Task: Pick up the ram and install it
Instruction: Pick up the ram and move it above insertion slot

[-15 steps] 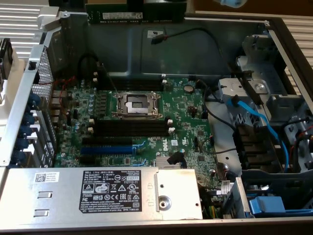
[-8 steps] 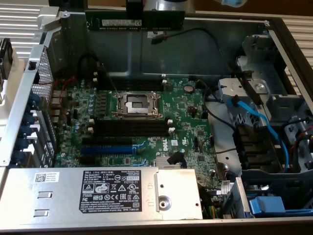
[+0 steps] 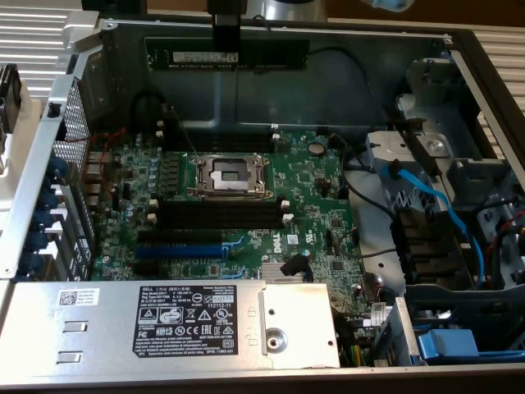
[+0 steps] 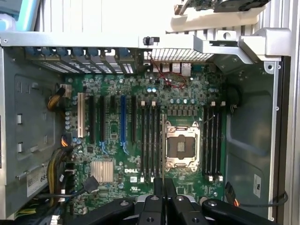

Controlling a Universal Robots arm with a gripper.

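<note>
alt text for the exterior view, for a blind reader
A gripper holds the ram level above the green motherboard of an open computer case, whose black slots sit empty.

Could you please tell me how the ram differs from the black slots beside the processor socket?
The ram is dark green with a white label; the black slots are black with white end clips. The ram hangs above the motherboard, held at its middle by the gripper; the slots sit fixed on it, empty. Both are long, thin and lie the same way.
</note>
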